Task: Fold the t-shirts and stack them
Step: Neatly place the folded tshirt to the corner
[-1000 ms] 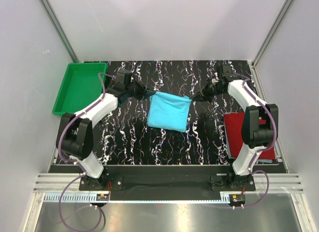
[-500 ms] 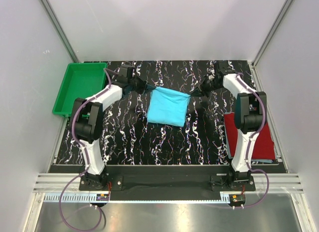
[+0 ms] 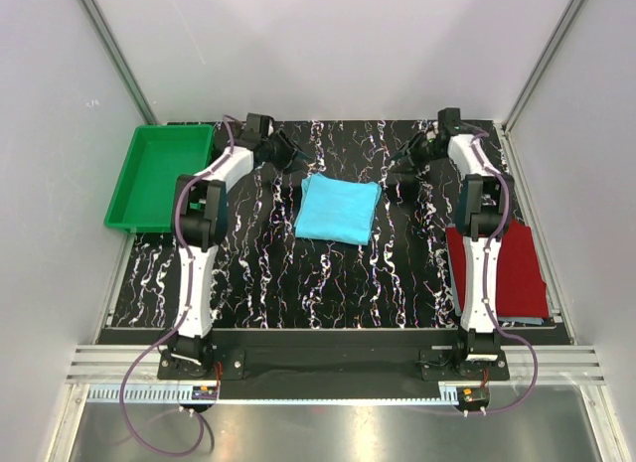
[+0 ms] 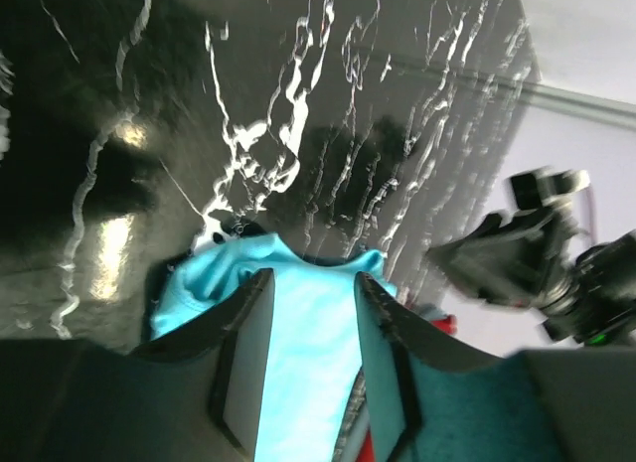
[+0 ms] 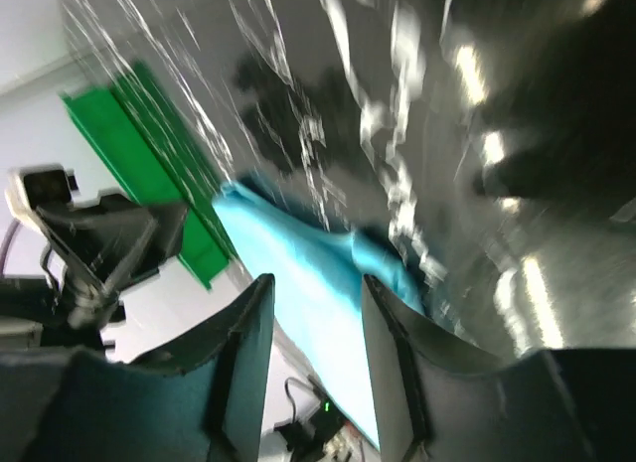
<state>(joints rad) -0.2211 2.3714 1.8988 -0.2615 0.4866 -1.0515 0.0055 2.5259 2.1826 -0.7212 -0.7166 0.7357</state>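
Observation:
The turquoise t-shirt (image 3: 338, 211) lies flat on the black marbled table (image 3: 268, 263) as a folded rectangle, mid-table. My left gripper (image 3: 291, 156) is open and empty, just beyond the shirt's far left corner. My right gripper (image 3: 397, 169) is open and empty, just beyond its far right corner. In the left wrist view the gripper (image 4: 313, 280) has its jaws apart, with the shirt (image 4: 298, 363) lying beyond them. The right wrist view shows the same: the gripper (image 5: 316, 283) is open, with the shirt (image 5: 298, 263) beyond. The dark red folded t-shirt (image 3: 517, 273) lies at the right edge.
A green plastic tray (image 3: 159, 174) stands at the back left and also shows in the right wrist view (image 5: 149, 154). Grey walls close in the back and sides. Both arms stretch far towards the back of the table.
Both grippers have let go of the turquoise shirt's far edge and moved lower and further towards the back of the table. The shirt has dropped from a lifted, stretched shape to a flat folded rectangle.

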